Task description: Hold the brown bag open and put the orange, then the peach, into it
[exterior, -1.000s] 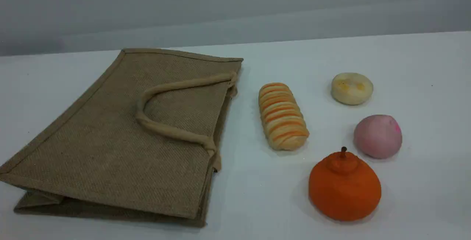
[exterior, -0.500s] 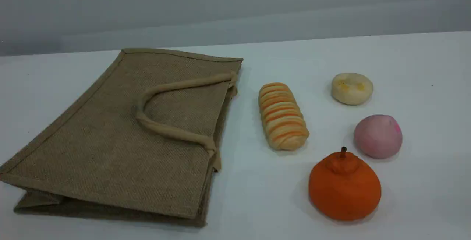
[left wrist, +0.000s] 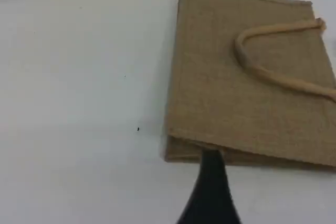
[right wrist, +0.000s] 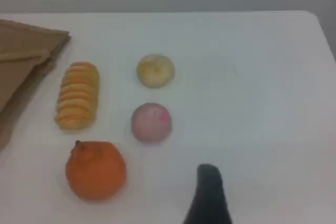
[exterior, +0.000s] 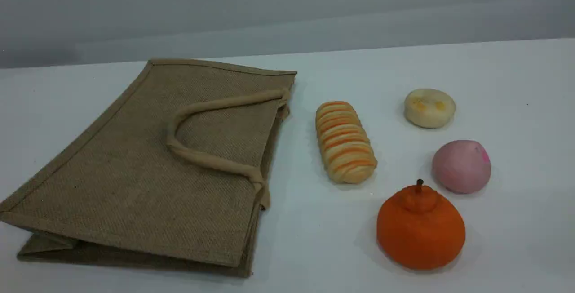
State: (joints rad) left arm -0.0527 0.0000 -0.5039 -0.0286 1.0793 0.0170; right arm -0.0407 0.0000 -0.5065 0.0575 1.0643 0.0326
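The brown bag lies flat on its side at the table's left, its mouth closed and facing right, with a beige handle resting on top. Near the front right stands the orange, and the pale pink peach sits just behind it. Neither arm shows in the scene view. In the left wrist view one dark fingertip hangs over the bag's near folded edge, holding nothing. The right wrist view shows one fingertip above bare table, right of the orange and the peach.
An orange-striped bread loaf lies between the bag and the fruit. A pale yellow round cake sits behind the peach. The white table runs on to the right, and its right edge shows in the right wrist view.
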